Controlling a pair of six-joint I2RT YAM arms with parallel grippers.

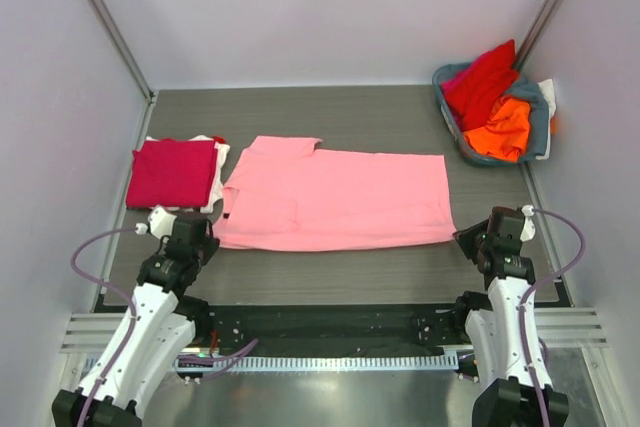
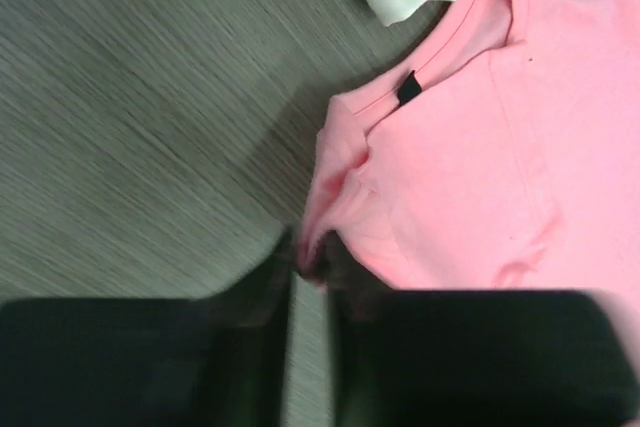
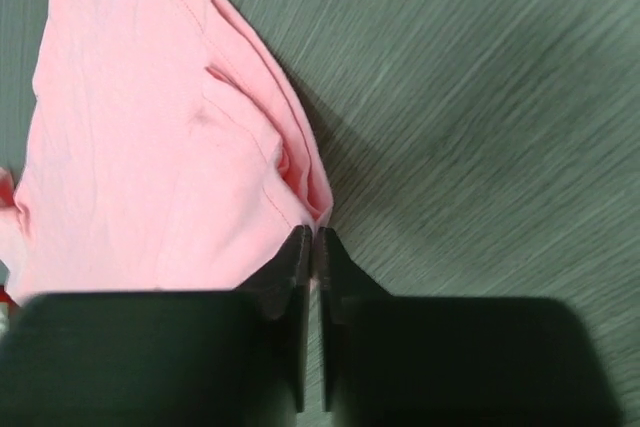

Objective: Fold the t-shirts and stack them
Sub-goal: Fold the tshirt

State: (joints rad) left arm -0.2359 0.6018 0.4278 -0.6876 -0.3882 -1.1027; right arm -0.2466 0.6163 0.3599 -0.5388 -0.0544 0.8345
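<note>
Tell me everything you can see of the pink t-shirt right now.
The pink t-shirt is soft light-pink cloth, lying flat across the middle of the grey table, neckline to the left, hem to the right, seemingly folded lengthwise with one sleeve showing at its far left. A small black tag sits at the neckline. The left end effector pinches its near-left corner, the right end effector its near-right corner.
</note>
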